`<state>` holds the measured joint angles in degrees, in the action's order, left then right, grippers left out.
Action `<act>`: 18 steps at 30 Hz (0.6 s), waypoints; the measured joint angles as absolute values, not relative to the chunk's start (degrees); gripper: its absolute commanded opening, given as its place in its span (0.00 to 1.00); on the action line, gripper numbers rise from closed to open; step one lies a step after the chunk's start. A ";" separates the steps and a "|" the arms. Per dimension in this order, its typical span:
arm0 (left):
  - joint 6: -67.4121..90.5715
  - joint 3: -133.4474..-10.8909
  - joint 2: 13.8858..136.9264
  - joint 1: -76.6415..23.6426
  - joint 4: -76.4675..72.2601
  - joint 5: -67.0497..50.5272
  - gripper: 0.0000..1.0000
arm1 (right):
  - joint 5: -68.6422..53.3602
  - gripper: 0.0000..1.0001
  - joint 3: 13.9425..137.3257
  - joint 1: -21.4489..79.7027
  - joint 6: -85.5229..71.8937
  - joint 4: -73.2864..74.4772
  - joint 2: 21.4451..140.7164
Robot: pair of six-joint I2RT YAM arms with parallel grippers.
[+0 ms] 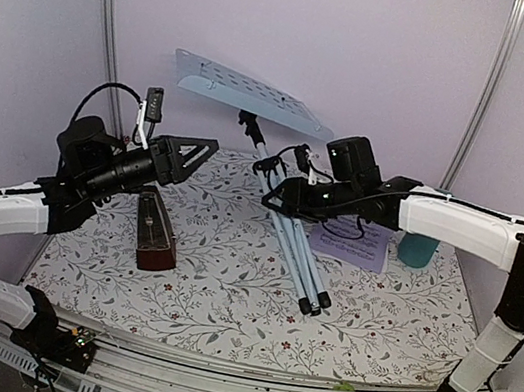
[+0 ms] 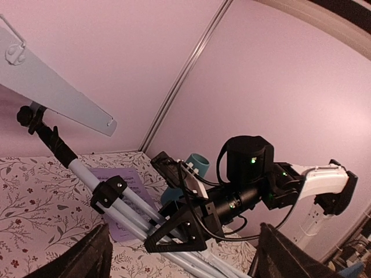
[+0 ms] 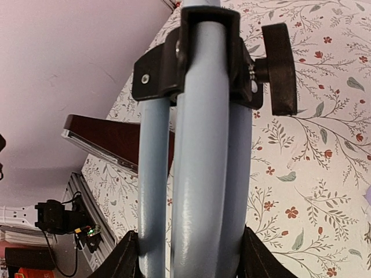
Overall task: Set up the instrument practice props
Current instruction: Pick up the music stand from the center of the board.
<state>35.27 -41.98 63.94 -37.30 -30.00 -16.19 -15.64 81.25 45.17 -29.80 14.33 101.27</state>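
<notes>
The music stand leans back with its pale-blue perforated desk (image 1: 245, 92) raised toward the rear wall. Its folded pale-blue legs (image 1: 295, 253) slant down to black feet on the table. My right gripper (image 1: 277, 196) is shut on those legs just below the black collar; in the right wrist view the legs (image 3: 203, 174) fill the gap between its fingers (image 3: 124, 260). My left gripper (image 1: 199, 152) hangs open in the air above the dark-red-brown metronome (image 1: 156, 233), holding nothing. In the left wrist view its fingers (image 2: 87, 260) frame the stand's legs (image 2: 116, 202). The lilac sheet music (image 1: 350, 242) lies flat right of the legs.
A teal cup (image 1: 418, 249) stands at the right, behind the right forearm. The floral tablecloth (image 1: 225, 291) covers the table. Purple walls with metal posts (image 1: 106, 16) close in the back and sides. The metronome (image 3: 110, 139) stands upright left of the stand's legs.
</notes>
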 measured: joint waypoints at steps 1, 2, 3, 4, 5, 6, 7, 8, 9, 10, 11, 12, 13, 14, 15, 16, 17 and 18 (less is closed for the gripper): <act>35.40 -41.67 63.64 -37.41 -31.00 -16.03 0.83 | -16.16 0.00 81.08 45.08 -30.09 13.69 100.60; 35.57 -41.47 63.33 -37.45 -31.70 -15.86 0.82 | -16.71 0.00 80.90 45.01 -30.28 13.26 99.92; 35.73 -41.34 63.18 -37.50 -32.51 -15.64 0.80 | -17.37 0.00 80.79 44.97 -30.59 12.86 99.20; 36.03 -41.25 62.98 -37.52 -33.17 -15.33 0.77 | -18.04 0.00 80.71 44.93 -30.79 12.47 98.63; 36.40 -41.15 62.89 -37.54 -33.71 -14.76 0.75 | -19.03 0.00 80.47 44.91 -31.14 11.53 97.86; 36.84 -41.08 62.87 -37.56 -34.11 -14.22 0.72 | -19.57 0.00 80.25 44.91 -31.38 10.76 97.30; 37.34 -41.08 62.89 -37.58 -34.35 -13.61 0.71 | -20.23 0.00 80.03 44.86 -31.62 9.96 96.77; 37.93 -41.06 62.94 -37.60 -34.41 -12.78 0.70 | -21.04 0.00 79.81 44.82 -31.94 9.08 96.20; 38.65 -41.08 63.02 -37.60 -34.48 -12.03 0.68 | -22.11 0.00 79.61 44.82 -32.25 8.14 95.57; 39.31 -41.06 63.20 -37.60 -34.50 -11.33 0.67 | -23.29 0.00 79.37 44.80 -32.62 7.07 95.00; 40.05 -41.08 63.51 -37.63 -34.63 -10.70 0.67 | -24.40 0.00 79.02 44.69 -32.88 5.78 94.50; 40.80 -41.15 63.96 -37.63 -34.65 -10.02 0.67 | -25.58 0.00 78.72 44.60 -33.17 4.54 94.08; 41.34 -41.36 64.60 -37.60 -34.61 -9.63 0.67 | -26.55 0.00 78.50 44.60 -33.32 3.42 93.80; 41.93 -41.95 65.58 -37.60 -34.46 -9.50 0.67 | -27.79 0.00 78.11 44.56 -33.65 1.98 93.49; 42.28 -42.52 66.43 -37.60 -34.41 -9.43 0.67 | -29.04 0.00 77.71 44.53 -33.82 0.60 93.27; 42.78 -43.42 67.53 -37.60 -34.24 -9.50 0.67 | -30.35 0.00 77.23 44.53 -34.13 -0.99 93.06; 43.13 -44.64 68.75 -37.60 -34.13 -9.63 0.66 | -31.75 0.00 76.79 44.53 -34.44 -2.42 92.95; 43.31 -45.58 69.56 -37.60 -34.00 -9.80 0.66 | -33.01 0.00 76.44 44.56 -34.79 -3.73 92.95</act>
<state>43.31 -45.58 69.56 -37.60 -34.00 -9.80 -33.01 76.44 44.56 -34.79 -3.73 92.95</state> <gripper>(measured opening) 0.666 0.498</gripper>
